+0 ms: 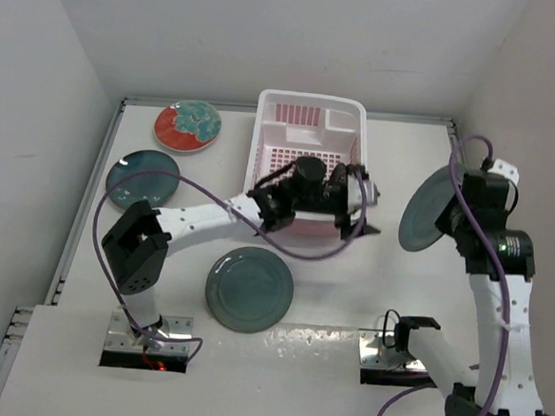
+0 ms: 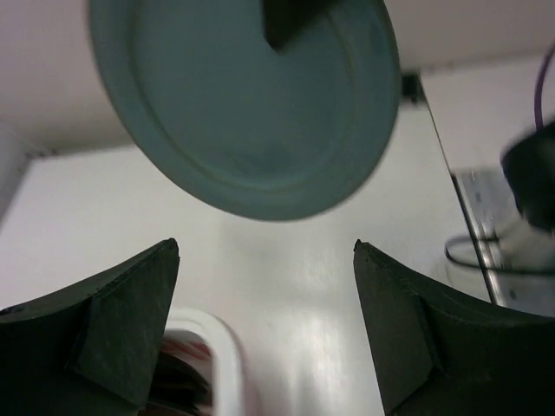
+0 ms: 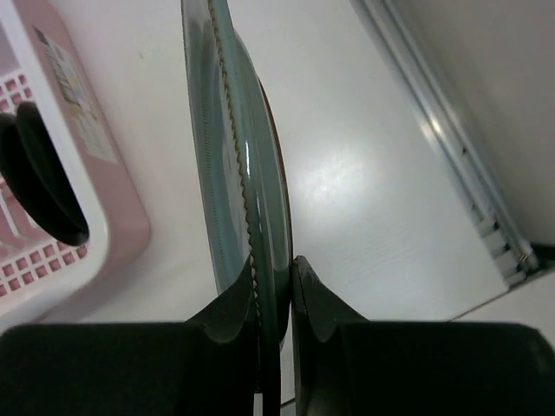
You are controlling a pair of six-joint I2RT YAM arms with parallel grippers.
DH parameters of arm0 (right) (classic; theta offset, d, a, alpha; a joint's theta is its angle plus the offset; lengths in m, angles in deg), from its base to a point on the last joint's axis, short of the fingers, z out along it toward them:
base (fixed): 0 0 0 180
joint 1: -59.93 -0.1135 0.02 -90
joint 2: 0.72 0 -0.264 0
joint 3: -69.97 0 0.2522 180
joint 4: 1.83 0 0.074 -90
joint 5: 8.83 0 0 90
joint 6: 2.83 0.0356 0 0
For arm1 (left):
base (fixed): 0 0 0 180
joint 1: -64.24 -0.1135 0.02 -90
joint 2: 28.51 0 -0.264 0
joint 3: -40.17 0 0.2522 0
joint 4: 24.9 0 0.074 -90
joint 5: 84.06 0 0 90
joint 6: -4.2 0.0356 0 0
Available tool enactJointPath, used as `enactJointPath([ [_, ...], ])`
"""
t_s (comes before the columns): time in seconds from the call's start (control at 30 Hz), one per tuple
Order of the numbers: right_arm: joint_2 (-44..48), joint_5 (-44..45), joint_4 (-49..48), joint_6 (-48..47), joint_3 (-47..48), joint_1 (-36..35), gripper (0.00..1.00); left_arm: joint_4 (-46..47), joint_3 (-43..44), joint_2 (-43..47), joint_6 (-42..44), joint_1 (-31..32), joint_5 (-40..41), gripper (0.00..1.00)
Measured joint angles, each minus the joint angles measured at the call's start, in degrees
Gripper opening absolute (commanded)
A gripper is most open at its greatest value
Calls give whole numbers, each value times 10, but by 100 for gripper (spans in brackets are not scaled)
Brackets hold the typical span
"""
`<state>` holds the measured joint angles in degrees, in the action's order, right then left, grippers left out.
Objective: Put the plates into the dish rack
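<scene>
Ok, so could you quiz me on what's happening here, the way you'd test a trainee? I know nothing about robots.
1. True or false: the left gripper is clamped on a plate.
2. How many plates lie flat on the table, outside the dish rack? A) two B) three C) five
3. Fill in: the right gripper holds a grey-teal plate by its ____.

Key
1. False: it is open and empty.
2. B: the red plate, the darker teal plate and a second grey-teal plate.
3. Rim.
</scene>
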<state>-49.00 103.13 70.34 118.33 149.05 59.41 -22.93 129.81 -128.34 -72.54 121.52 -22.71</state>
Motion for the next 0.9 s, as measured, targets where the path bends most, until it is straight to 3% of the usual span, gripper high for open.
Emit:
enactJointPath([
  [0.23,-140,-2,-23,-92,206,-18,0,0,149,2,-116,-151,-42,83],
  [0.47,-322,92,-52,-180,409,-204,0,-109,173,3,-145,-354,71,83],
  [0.6,-431,123,-84,-194,464,-285,0,-171,176,-9,-144,-451,146,83],
  [0.9,-610,163,0,-73,533,-348,0,-209,100,-14,-140,-505,239,83],
])
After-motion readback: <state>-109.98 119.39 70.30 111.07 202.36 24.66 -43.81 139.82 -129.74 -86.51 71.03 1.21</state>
